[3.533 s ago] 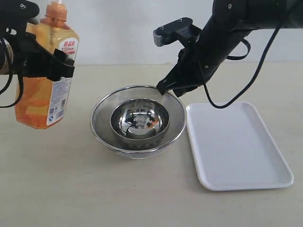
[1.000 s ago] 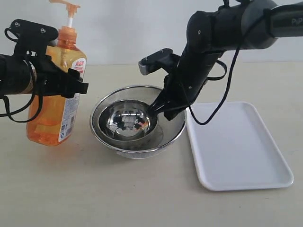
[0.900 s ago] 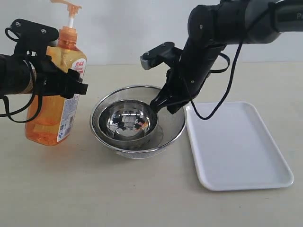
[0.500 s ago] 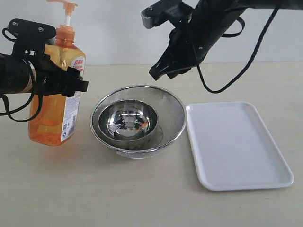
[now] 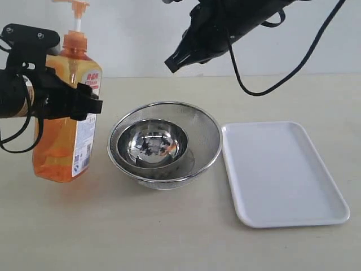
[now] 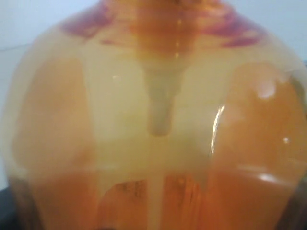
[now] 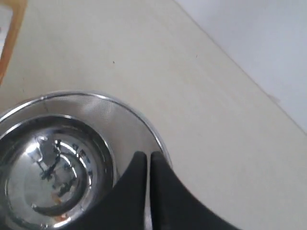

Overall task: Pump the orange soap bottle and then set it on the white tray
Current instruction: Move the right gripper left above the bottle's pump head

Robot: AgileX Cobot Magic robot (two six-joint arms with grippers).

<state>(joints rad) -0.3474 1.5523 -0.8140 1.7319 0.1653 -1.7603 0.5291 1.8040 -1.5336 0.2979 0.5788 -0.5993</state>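
The tall translucent orange soap bottle [image 5: 59, 132] is clamped by the left gripper [image 5: 66, 104], well apart from the flat white tray [image 5: 282, 175]; the right gripper [image 5: 171, 63] is closed, empty; the bottle could be tilted by an off-centre pump press.

Close view of the orange soap bottle [image 6: 57, 143], which fills almost the whole field and is out of focus. A pale tube [image 6: 159, 110] runs along the bottle's midline, inside its translucent wall. A reddish band [image 6: 86, 24] rings the bottle's shoulder. Bright glints [image 6: 217, 129] lie on the wall beside the tube. Pale background [image 6: 29, 24] shows beyond the shoulder.
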